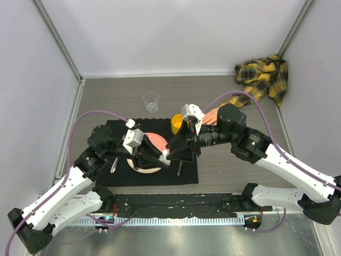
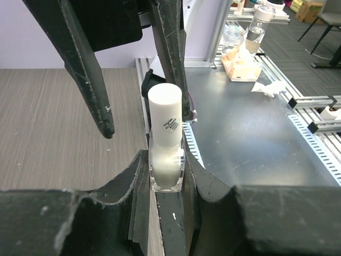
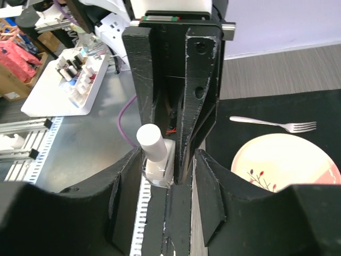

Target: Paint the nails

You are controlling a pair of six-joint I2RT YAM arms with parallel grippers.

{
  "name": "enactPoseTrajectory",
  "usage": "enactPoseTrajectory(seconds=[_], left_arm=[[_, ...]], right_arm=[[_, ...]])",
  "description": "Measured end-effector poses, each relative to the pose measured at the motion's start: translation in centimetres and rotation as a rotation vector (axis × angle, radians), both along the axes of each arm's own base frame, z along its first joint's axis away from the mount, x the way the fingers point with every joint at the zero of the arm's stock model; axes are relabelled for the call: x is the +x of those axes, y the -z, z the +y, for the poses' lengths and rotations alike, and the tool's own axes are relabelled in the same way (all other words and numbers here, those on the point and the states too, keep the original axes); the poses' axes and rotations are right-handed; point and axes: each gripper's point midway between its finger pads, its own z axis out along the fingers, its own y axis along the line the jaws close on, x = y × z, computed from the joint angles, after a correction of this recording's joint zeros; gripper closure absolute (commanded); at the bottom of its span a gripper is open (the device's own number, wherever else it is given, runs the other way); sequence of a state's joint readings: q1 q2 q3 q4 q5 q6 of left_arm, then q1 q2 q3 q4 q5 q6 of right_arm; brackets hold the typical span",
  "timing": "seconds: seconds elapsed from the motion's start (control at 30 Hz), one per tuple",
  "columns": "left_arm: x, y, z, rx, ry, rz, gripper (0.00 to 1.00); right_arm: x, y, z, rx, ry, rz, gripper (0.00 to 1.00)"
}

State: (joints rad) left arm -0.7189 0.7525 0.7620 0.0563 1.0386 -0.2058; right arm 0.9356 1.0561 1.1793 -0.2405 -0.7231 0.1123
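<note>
Left end effector is clamped tight on the square clear-glass base of a little bottle. The bottle's smooth white cylinder cap stands upright over the right-hand edge of the round pink plate. Right end effector sits around that cap with its rough black fingers apart: one just beside the cap, the other well off it, so no grip there.

The glossy plate, marked with a small red sprig, lies on a matte black mat, and a shiny metal fork rests on the mat beside it.

Beyond the plate to the right, a pale peach mannequin hand pokes out from behind the right arm, its nails too small to make out. A yellow cup sits just past the plate. A clear cup stands farther back on the grey wood-grain surface. Crumpled yellow-and-black plaid cloth is heaped well beyond the plate, far right.
</note>
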Motion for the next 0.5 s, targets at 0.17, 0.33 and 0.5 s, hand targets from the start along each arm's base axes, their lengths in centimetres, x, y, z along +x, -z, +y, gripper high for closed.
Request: enactPoseTrajectory(seconds=[0.17,0.33,0.5], left_arm=[[-0.1,0.0,0.0,0.000,0.010,0.000,1.00],[-0.1,0.0,0.0,0.000,0.011,0.001,1.00],[-0.1,0.0,0.0,0.000,0.010,0.003,1.00]], right_arm=[[-0.6,-0.1,0.3,0.017,-0.046,0.014,0.54],[-0.8,0.2,0.9,0.016,-0.083,0.037,0.57],[-0.9,0.4,1.2,0.013,-0.102,0.052,0.72]])
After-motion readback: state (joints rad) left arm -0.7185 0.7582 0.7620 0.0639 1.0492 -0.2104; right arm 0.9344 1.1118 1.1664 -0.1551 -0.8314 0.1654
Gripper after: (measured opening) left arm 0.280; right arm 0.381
